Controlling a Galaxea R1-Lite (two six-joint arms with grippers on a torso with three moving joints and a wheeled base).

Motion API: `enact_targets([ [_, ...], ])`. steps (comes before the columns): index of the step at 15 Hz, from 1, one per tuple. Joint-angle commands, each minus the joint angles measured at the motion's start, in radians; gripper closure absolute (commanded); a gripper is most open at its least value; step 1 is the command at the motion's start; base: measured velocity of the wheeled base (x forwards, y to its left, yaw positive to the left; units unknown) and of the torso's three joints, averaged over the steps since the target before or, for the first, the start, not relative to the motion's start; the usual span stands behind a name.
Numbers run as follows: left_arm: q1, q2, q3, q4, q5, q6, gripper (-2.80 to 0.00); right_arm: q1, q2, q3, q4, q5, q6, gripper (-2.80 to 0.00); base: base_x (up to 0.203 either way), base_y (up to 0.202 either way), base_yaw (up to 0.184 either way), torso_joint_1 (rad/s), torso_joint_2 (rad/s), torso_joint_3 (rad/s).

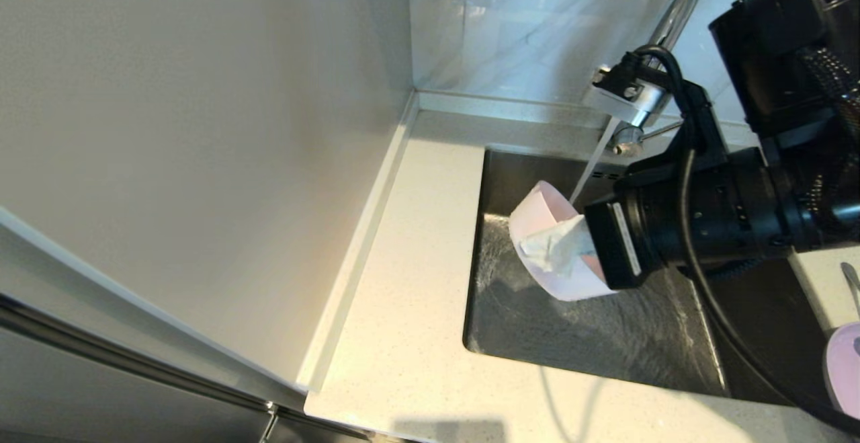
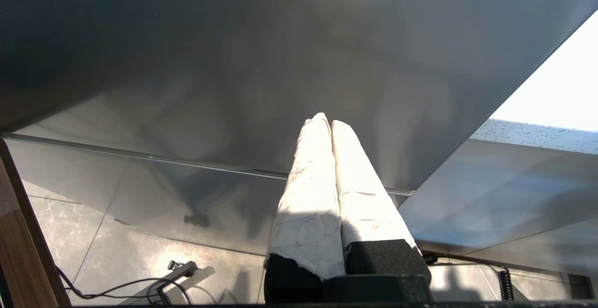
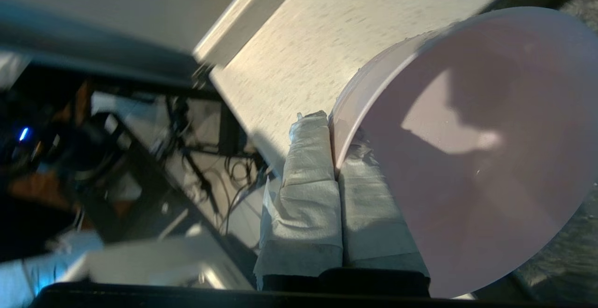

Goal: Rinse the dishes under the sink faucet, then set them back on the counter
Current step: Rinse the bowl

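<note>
Over the steel sink (image 1: 571, 325) my right gripper (image 1: 547, 249) is shut on the rim of the pale-pink bowl (image 1: 547, 211), one finger inside and one outside. The bowl is tipped on its side with its mouth facing away from the counter's left stretch. A thin stream of water (image 1: 591, 169) runs from the chrome faucet (image 1: 680, 6) down to the bowl's upper rim. In the right wrist view the gripper (image 3: 332, 125) pinches the bowl (image 3: 467, 158) wall. The lilac plate (image 1: 845, 366) and the spoon (image 1: 852, 283) lie on the counter (image 1: 416, 282) at the far right edge.
The faucet's thin lever (image 1: 662, 132) sticks out behind my right wrist. A cream side wall (image 1: 201, 127) borders the counter on the left. My left gripper (image 2: 327, 122) hangs parked and shut, empty, low beside a grey cabinet panel (image 2: 280, 65), out of the head view.
</note>
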Motion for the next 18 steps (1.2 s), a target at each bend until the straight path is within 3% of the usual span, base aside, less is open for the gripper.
enact_targets([
  [1,0.0,0.0,0.0,0.0,-0.001,0.0,0.0,0.021,0.078,-0.049,-0.003,-0.158,0.078,0.0,0.0,0.0,0.0,0.0,0.0,0.0],
  [3,0.0,0.0,0.0,0.0,0.0,0.0,0.0,0.02,0.095,-0.065,-0.012,-0.277,0.119,0.0,0.0,0.0,0.0,0.0,0.0,0.0],
  [7,0.0,0.0,0.0,0.0,0.0,0.0,0.0,0.016,0.167,-0.12,-0.092,-0.372,0.162,0.0,0.0,0.0,0.0,0.0,0.0,0.0],
  [13,0.0,0.0,0.0,0.0,0.0,0.0,0.0,-0.072,0.264,-0.174,-0.112,-0.371,0.18,0.0,0.0,0.0,0.0,0.0,0.0,0.0],
  [18,0.0,0.0,0.0,0.0,0.0,0.0,0.0,-0.181,0.34,-0.273,-0.13,-0.251,0.142,0.0,0.0,0.0,0.0,0.0,0.0,0.0],
])
